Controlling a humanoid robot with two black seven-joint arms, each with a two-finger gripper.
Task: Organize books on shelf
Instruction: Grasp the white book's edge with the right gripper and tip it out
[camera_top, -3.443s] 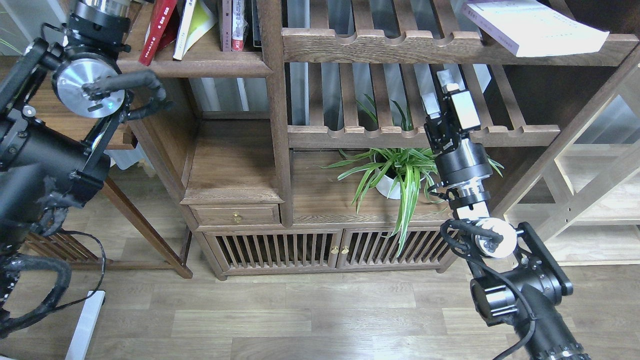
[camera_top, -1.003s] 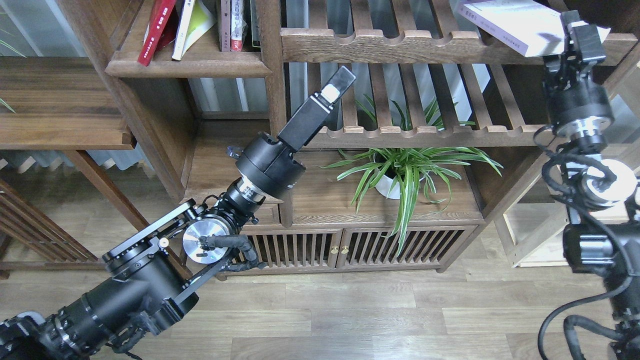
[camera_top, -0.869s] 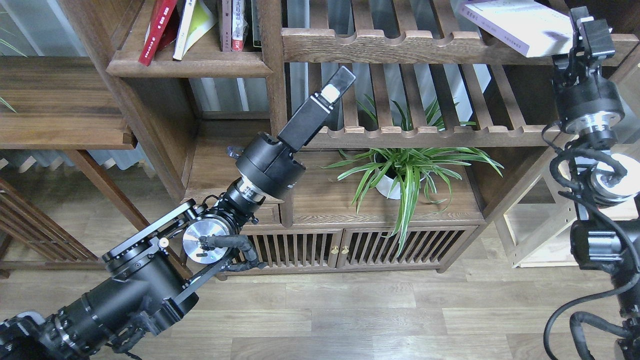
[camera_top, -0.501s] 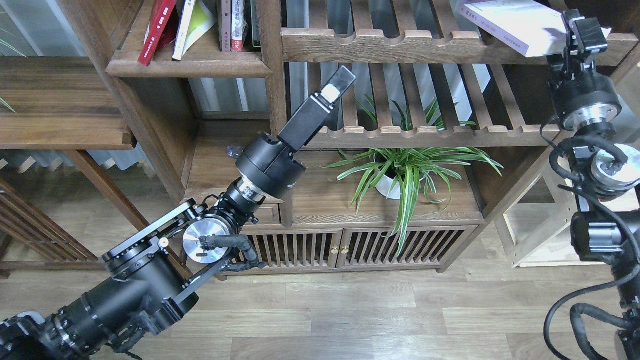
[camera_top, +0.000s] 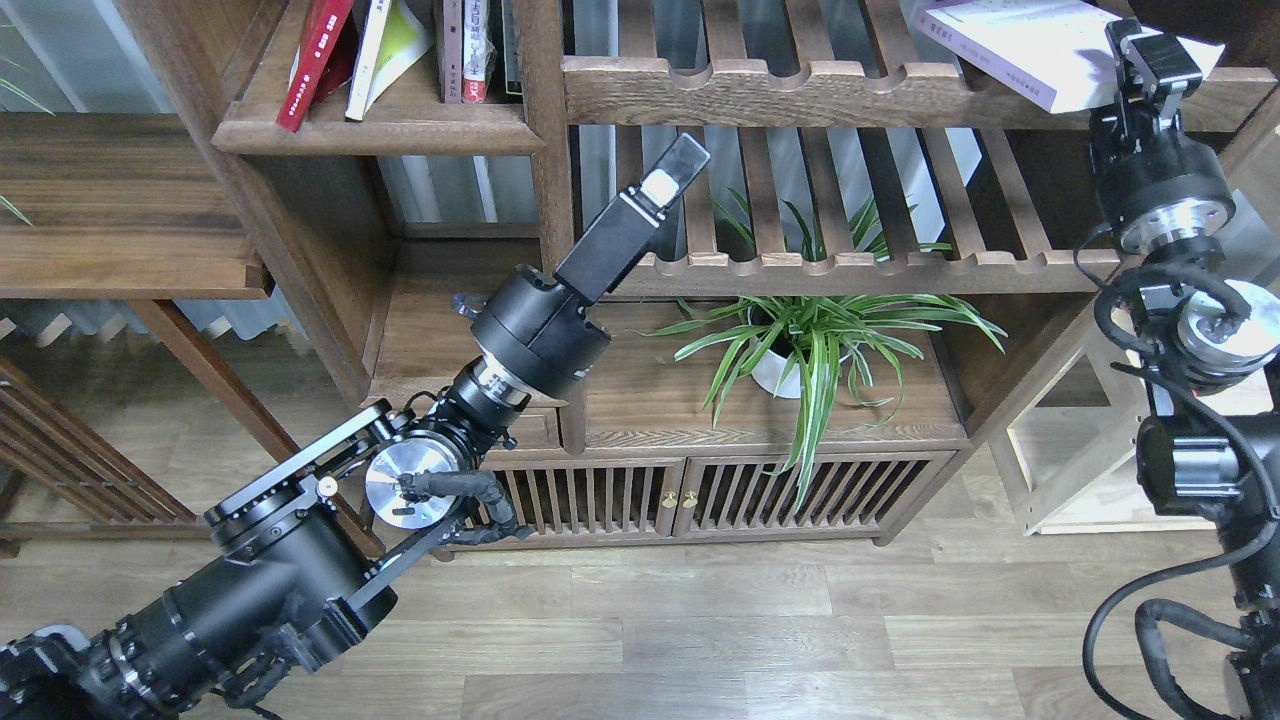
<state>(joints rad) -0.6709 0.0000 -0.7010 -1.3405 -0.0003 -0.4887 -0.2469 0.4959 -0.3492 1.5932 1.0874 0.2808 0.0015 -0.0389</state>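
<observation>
Right end effector shifted left along thick white book, lying flat.

Thick white paperback lying on the upper slatted rack: top edge cut by the frame, right end partly hidden behind the black right gripper, whose finger gap can't be made out. Red paperback and yellow-green paperback on the dark brown wooden shelf board: tops cropped, titles unreadable. Black left gripper seen edge-on, fingers indistinguishable. White plant pot mostly hidden by its leaves.
</observation>
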